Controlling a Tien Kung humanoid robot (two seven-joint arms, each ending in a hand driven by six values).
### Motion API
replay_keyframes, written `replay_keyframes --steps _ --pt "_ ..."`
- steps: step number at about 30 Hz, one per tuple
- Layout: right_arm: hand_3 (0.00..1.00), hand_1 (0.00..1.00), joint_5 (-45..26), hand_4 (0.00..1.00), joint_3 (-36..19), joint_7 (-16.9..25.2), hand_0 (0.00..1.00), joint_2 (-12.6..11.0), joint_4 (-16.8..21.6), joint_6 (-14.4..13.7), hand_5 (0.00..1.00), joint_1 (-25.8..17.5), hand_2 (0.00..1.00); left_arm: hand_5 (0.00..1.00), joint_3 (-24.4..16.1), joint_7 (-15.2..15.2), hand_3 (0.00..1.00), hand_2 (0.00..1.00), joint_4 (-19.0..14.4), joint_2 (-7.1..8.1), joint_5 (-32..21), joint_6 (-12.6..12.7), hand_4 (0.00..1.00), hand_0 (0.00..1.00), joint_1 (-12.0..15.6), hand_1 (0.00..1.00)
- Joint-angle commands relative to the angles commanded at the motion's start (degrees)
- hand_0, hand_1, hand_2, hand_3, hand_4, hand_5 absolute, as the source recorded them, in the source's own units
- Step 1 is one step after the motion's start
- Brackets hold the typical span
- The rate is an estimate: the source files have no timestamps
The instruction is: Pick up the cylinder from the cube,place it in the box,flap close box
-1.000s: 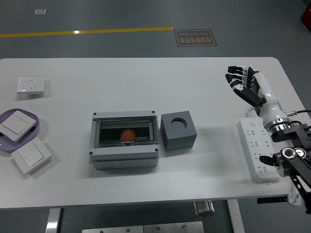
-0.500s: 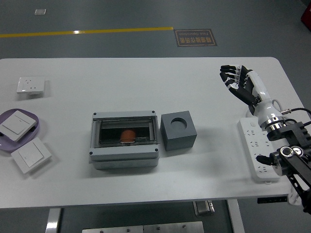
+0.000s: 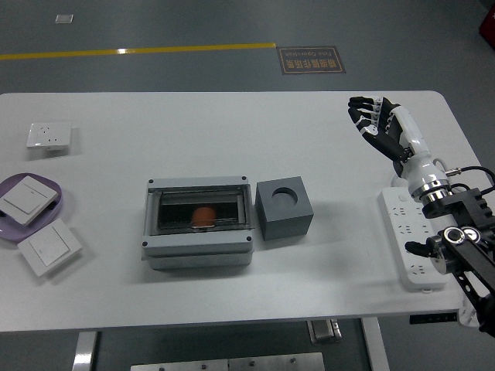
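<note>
- Orange cylinder (image 3: 203, 216) inside the grey box (image 3: 198, 251), seen through what looks like a transparent flap; not on the cube.
- Likely light, rigid, smooth; prone to roll. Best gripped across its round side, fingertips opposed, if a regrasp is needed.
- Grey cube (image 3: 285, 209) just beside the box on the right, round socket empty.
- Flap seemingly down already; judged near task end.
- Right hand (image 3: 377, 124) up near the far right table (image 3: 232, 124) edge, well apart from box, fingers loosely curled, holding nothing.
- Power strip (image 3: 411, 239) under the right forearm.
- Wall switches (image 3: 49, 246) and purple plate (image 3: 54, 193) far left, socket plate (image 3: 49, 137) beyond.
- Left hand out of view.
</note>
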State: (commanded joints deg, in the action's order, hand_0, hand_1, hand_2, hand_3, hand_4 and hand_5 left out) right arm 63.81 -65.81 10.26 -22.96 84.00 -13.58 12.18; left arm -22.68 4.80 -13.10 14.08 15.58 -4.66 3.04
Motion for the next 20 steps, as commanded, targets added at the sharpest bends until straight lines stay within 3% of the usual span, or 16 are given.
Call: replay_keyframes --steps 20 --pt "0.670 0.723 -0.75 0.734 -2.31 0.40 0.758 -0.85 -0.14 -0.12 0.526 -1.95 0.738 0.199 1.33 -0.24 0.699 0.662 0.20 1.07 -1.17 -0.12 0.679 0.676 -0.02 0.689"
